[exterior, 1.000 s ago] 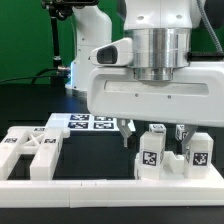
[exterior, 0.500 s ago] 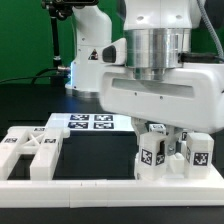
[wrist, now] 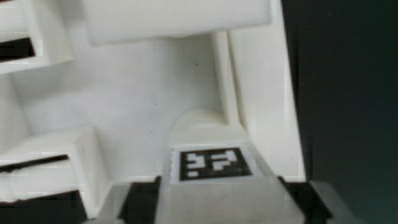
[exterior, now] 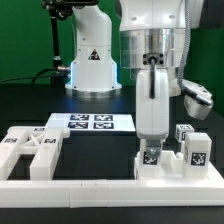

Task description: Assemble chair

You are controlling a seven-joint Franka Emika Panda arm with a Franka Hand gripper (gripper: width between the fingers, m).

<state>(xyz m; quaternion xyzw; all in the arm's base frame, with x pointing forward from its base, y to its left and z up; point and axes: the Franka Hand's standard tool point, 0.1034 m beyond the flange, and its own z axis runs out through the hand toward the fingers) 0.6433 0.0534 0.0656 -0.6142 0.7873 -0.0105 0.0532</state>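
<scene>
The chair parts are white blocky pieces with black-and-white tags. A cluster of them (exterior: 172, 168) stands at the exterior view's right, by the front rail. A tagged upright piece (exterior: 150, 157) sits under my gripper (exterior: 150, 140), which hangs straight down over it, seen edge-on. In the wrist view the same tagged piece (wrist: 214, 165) fills the gap between my dark fingers (wrist: 153, 203), and both sit against its sides; my gripper (wrist: 228, 198) looks shut on it. Another cube-ended tagged piece (exterior: 195, 150) stands just right of it. A notched flat part (exterior: 30, 152) lies at the left.
The marker board (exterior: 92, 122) lies flat at the back middle. The long white L-shaped border rail (exterior: 90, 188) runs along the front edge. The arm's base (exterior: 90, 60) stands behind, on the black table.
The hand has turned about its vertical axis, from broadside to edge-on. The fingers, spread wide either side of it before, now sit against it.
</scene>
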